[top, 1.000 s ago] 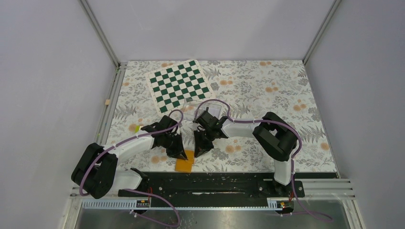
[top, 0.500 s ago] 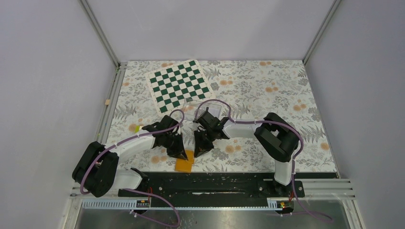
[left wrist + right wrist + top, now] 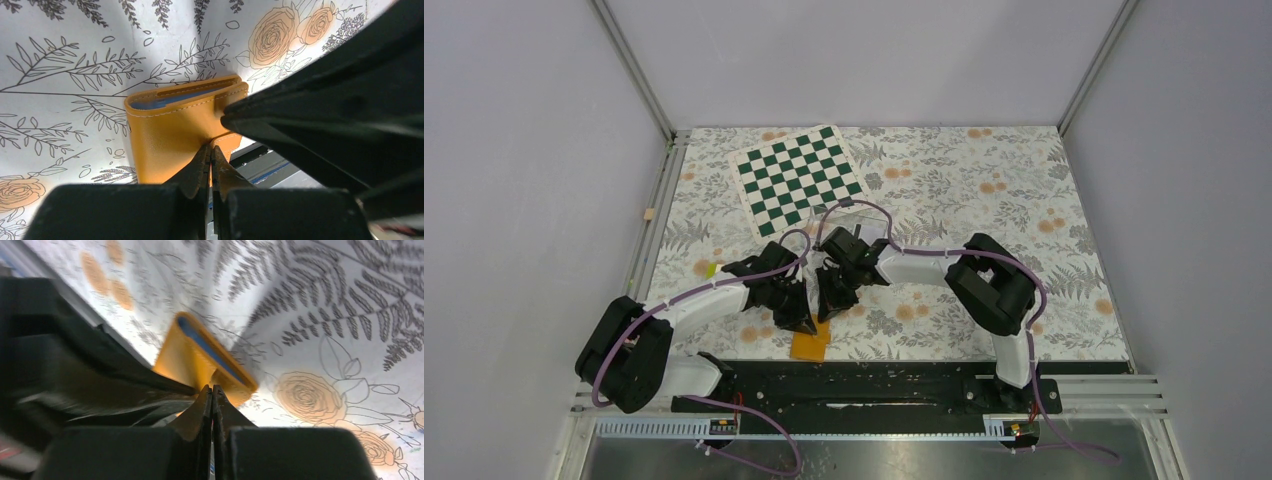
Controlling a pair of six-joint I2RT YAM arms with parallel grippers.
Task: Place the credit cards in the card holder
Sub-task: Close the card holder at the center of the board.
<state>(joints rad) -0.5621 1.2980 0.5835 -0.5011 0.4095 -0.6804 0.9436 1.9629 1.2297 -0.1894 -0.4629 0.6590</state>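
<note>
While the small orange folding card holder (image 3: 810,344) lies folded on the floral-print counter (image 3: 984,200) near its front edge, the left jaws and right jaws sit pinched tight together at its far end. No credit cards are visible, so loading appears not yet begun.

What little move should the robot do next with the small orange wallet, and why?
Probably ease the left gripper and the right gripper gently apart to spread the small flat orange card holder open. It is folded nearly shut, with only a sliver of blue lining showing, and both grippers sit with jaws closed at its edge.
</note>
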